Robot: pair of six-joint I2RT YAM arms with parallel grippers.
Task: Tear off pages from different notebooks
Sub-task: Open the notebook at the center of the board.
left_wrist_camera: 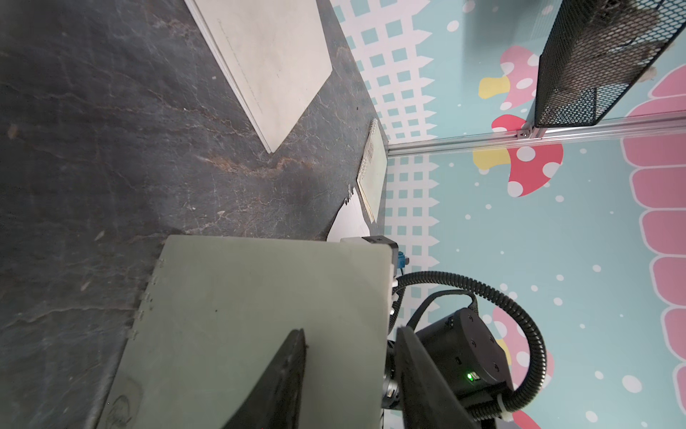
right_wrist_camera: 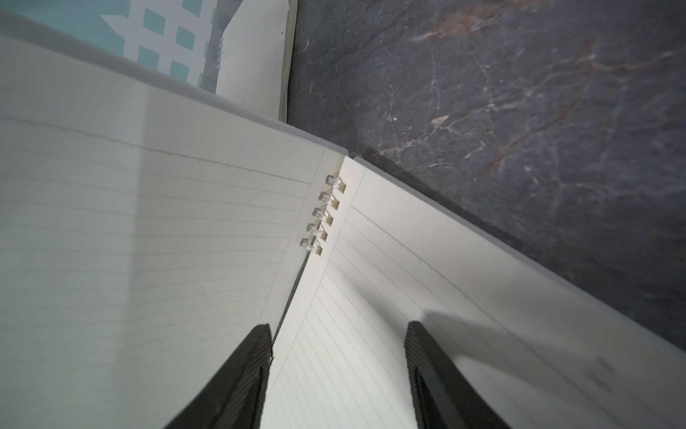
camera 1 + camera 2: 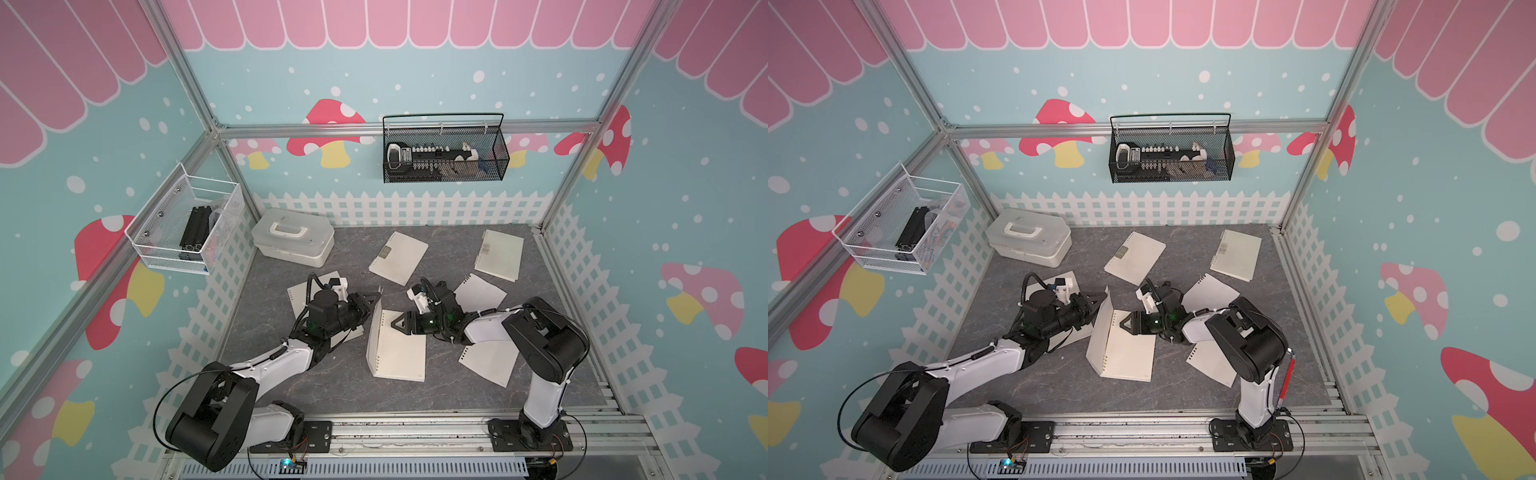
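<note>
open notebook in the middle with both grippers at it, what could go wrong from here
1. The left gripper has its jaws apart around the edge of the raised leaf. Closing there could catch several sheets, or the cover, instead of one page.
2. The right gripper sits open over the open notebook near the coil. If it isn't pressing firmly, a pull may drag the whole notebook rather than tear.

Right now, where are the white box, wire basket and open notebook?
white box [image 3: 318, 230]: in a top view, its lid
wire basket [image 3: 494, 170]: in a top view, its front mesh
open notebook [image 3: 401, 353]: in a top view, its lined page
</note>
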